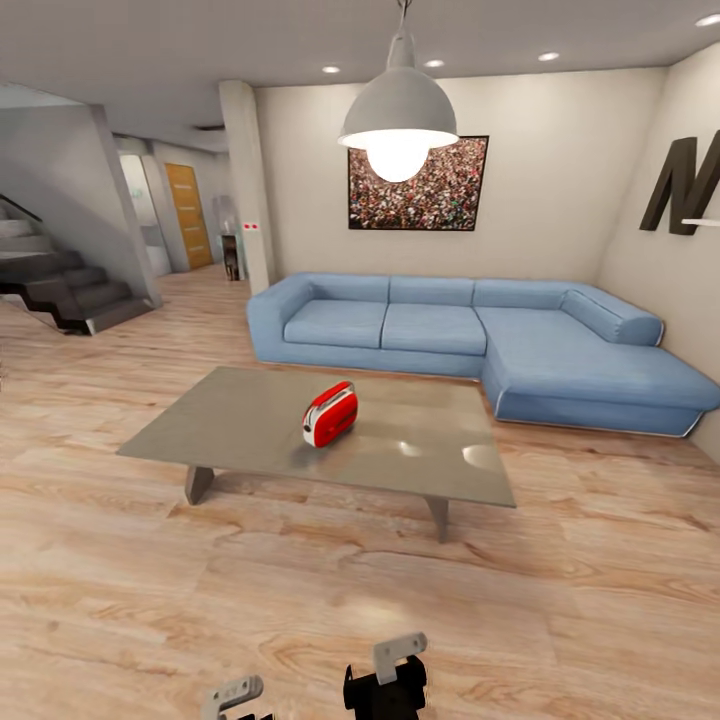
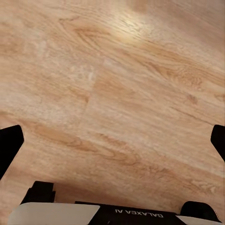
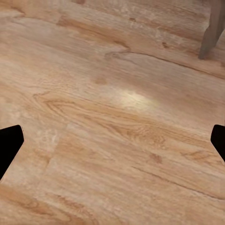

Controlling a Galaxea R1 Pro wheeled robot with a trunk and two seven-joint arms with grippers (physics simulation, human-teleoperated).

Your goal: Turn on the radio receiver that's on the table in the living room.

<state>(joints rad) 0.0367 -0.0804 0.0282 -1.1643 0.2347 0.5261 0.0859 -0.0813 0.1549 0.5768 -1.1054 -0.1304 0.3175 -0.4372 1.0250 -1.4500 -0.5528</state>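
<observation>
The red radio receiver (image 1: 329,413), with its white band, stands near the middle of the low grey table (image 1: 230,425) in the living room. It is some way ahead of me across the wood floor. The ends of my left arm (image 1: 235,694) and right arm (image 1: 388,672) show at the head view's bottom edge, far short of the table. My left gripper (image 2: 112,140) hangs open over bare floor, its black fingertips (image 2: 9,143) wide apart. My right gripper (image 3: 112,140) is open too, fingertips (image 3: 9,143) spread above the planks, with a table leg (image 3: 212,28) beyond.
A blue L-shaped sofa (image 1: 480,340) runs behind the table. A white pendant lamp (image 1: 398,115) hangs over it, before a crowd picture (image 1: 455,195). A dark staircase (image 1: 70,285) and a pillar (image 1: 248,190) stand at the left. Open wood floor (image 1: 360,590) lies between me and the table.
</observation>
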